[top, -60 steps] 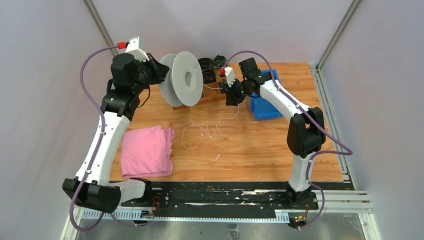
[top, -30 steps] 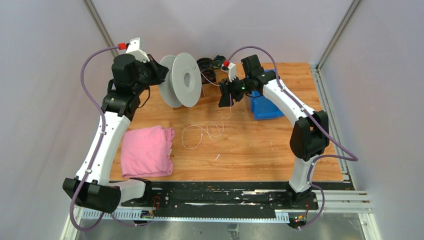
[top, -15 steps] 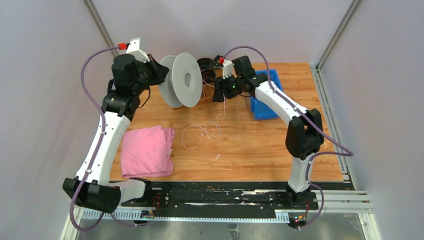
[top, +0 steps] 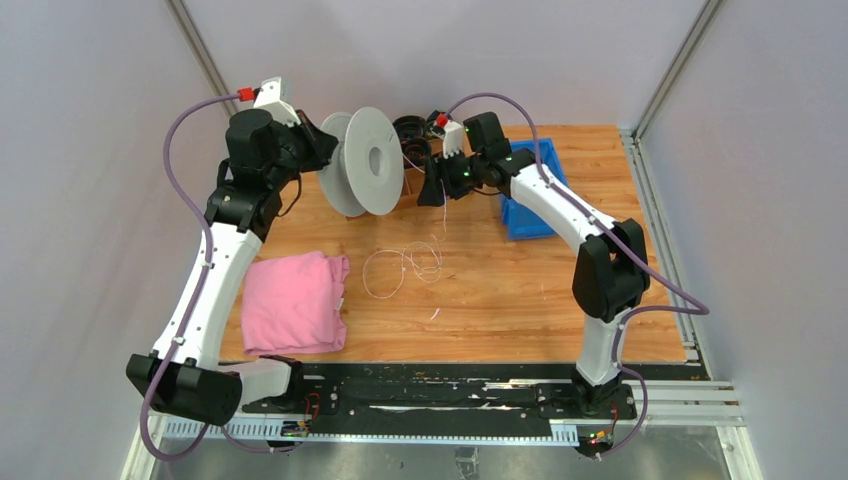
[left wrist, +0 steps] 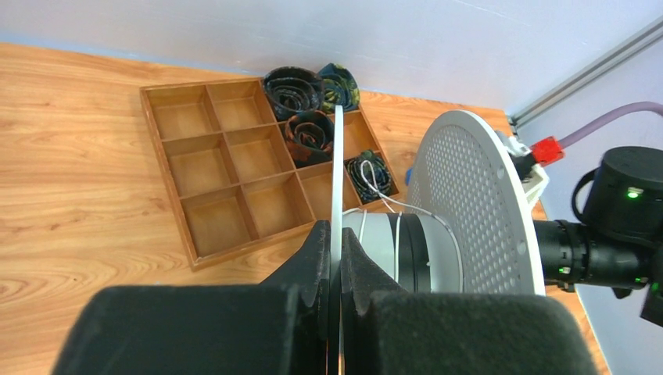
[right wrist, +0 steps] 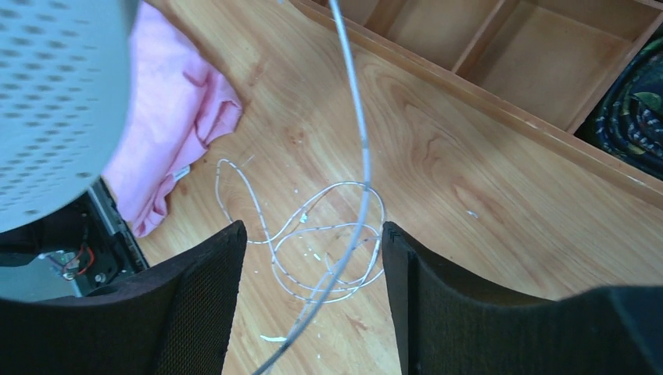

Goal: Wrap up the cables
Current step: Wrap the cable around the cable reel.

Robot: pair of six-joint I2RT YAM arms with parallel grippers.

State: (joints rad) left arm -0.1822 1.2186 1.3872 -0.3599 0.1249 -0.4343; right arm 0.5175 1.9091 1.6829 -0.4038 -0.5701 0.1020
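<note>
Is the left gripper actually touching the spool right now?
Touching. The left wrist view shows the left gripper shut on the spool: its near flange, seen edge-on, is pinched between both fingers with no gap.

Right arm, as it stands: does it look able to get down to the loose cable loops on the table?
Probably yes. The right gripper has its jaws open around a strand of the cable; the loops lie on the table below it, with nothing in between.
</note>
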